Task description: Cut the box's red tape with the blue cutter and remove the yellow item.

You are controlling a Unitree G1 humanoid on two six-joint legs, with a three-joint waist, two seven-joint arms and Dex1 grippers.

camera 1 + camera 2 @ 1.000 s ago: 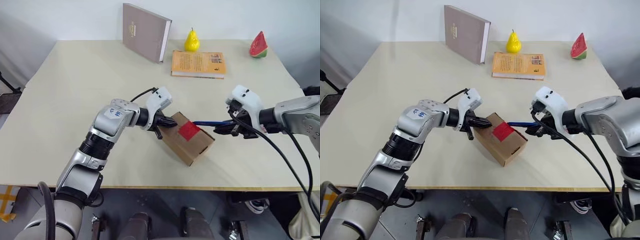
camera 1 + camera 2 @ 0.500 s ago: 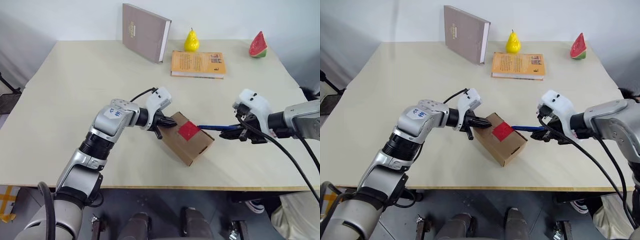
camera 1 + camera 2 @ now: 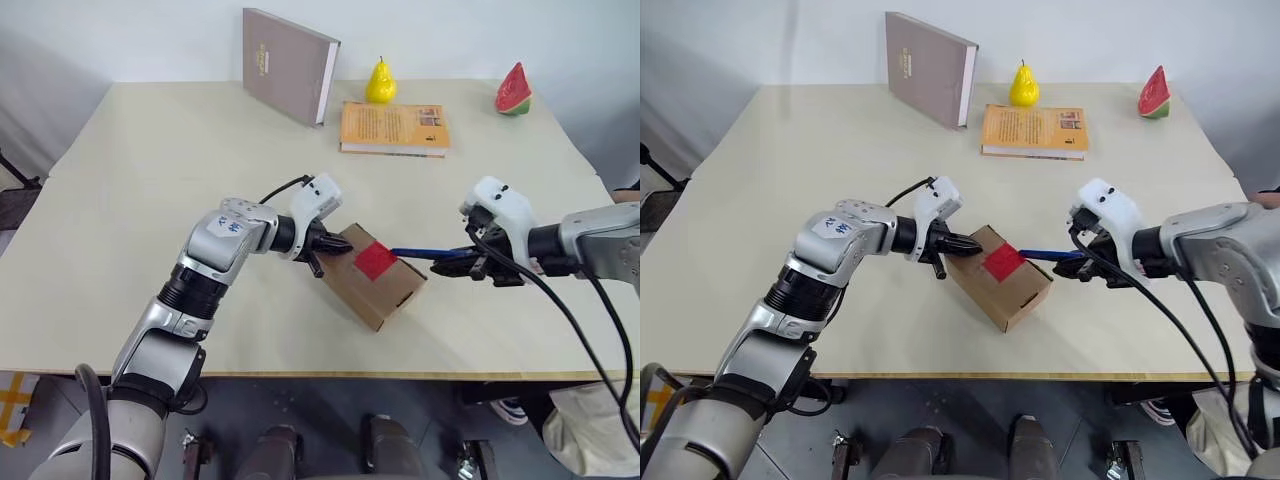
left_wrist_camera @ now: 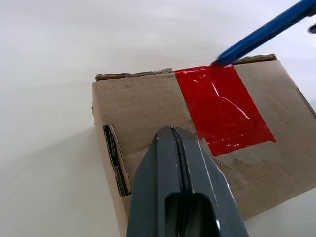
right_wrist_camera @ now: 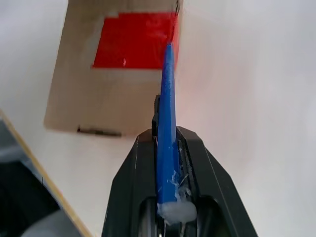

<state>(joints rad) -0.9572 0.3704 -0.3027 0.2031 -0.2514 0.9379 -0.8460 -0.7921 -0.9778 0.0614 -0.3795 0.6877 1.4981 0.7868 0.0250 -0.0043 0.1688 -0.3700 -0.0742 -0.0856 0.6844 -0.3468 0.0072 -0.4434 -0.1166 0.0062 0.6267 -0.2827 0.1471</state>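
One box is seen near the front middle of the table, with one patch of red tape on top. The inside of the box is hidden. The tip of the blue cutter is seen at the tape's edge; whether it touches cannot be told. The cutter is held tight in the right gripper. The left gripper is closed on nothing, its tip at the box's top. Farther back, two books, one pear and one watermelon slice are seen.
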